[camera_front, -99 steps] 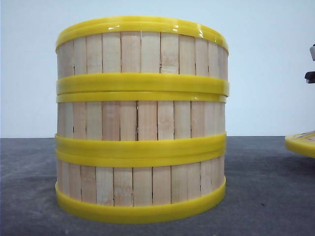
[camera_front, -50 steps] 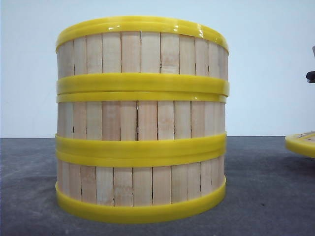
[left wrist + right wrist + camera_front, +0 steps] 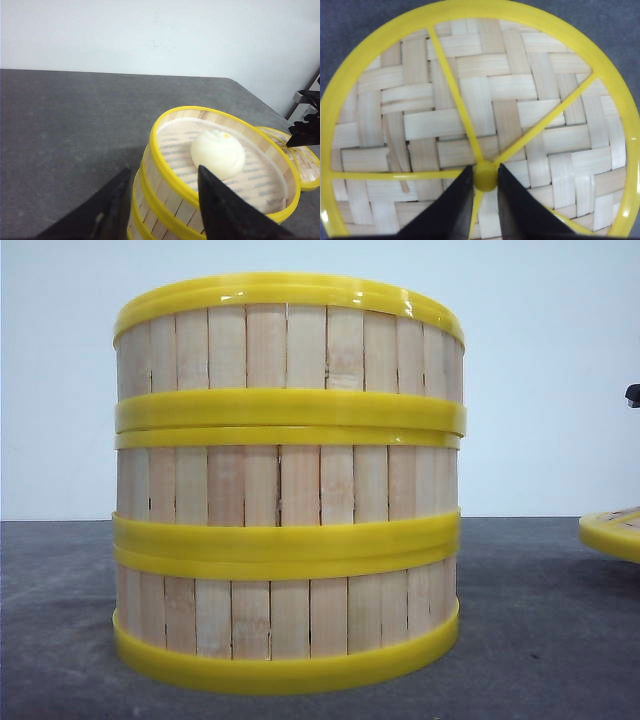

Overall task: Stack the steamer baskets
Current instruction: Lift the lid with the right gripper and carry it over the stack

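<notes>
Three steamer baskets stand stacked in the front view: the top one [image 3: 290, 345], the middle one [image 3: 290, 485] and the bottom one [image 3: 290, 615]. In the left wrist view my left gripper [image 3: 163, 169] is open and straddles the top basket's yellow rim [image 3: 155, 150], one finger outside the wall and one over the inside. A white bun [image 3: 218, 154] lies in that basket. My right gripper [image 3: 484, 175] is shut on the yellow knob [image 3: 485, 176] at the middle of the woven lid [image 3: 480, 100].
The flat yellow-rimmed lid [image 3: 612, 533] lies to the right of the stack, partly cut off by the frame. A dark part of the right arm [image 3: 632, 394] shows above it. The grey table [image 3: 75, 115] ends at a white wall.
The dark part of the right arm at the right edge of the front view has slid further out of the frame. The stack and the lid have not moved.
</notes>
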Robot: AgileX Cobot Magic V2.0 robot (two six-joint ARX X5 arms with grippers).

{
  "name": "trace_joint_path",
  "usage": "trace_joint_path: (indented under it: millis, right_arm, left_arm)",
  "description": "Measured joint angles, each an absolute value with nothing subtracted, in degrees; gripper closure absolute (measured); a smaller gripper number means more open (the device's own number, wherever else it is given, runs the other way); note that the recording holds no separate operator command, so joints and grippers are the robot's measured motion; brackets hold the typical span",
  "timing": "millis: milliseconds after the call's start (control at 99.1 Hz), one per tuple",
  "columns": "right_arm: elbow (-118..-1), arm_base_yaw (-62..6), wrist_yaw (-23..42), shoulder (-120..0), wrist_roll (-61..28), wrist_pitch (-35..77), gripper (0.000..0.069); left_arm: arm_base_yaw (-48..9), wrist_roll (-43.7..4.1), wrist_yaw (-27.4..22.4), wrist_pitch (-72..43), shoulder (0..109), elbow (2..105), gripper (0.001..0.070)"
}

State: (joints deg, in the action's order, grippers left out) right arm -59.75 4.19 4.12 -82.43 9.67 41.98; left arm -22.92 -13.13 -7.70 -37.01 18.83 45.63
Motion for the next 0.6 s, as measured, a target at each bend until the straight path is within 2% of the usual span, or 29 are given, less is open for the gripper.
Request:
trace_joint_path:
  millis: [212,394,596]
  right_arm:
    - [-62.2,4.2,4.1,-81.5,9.3,44.1,0.0633]
    - [-72.2,3.2,3.2,-76.3,8.6,48.2,0.0634]
    - [-84.5,-3.9,1.1,-73.4,7.3,54.4,0.0635]
  left_arm:
    - [-22.9,-13.1,-7.7,-37.0,18.8,45.6,0.0468]
    - [-22.9,-13.1,-7.7,-37.0,18.8,45.6,0.0468]
    - [-22.9,-13.1,-7.7,-37.0,18.8,45.6,0.0468]
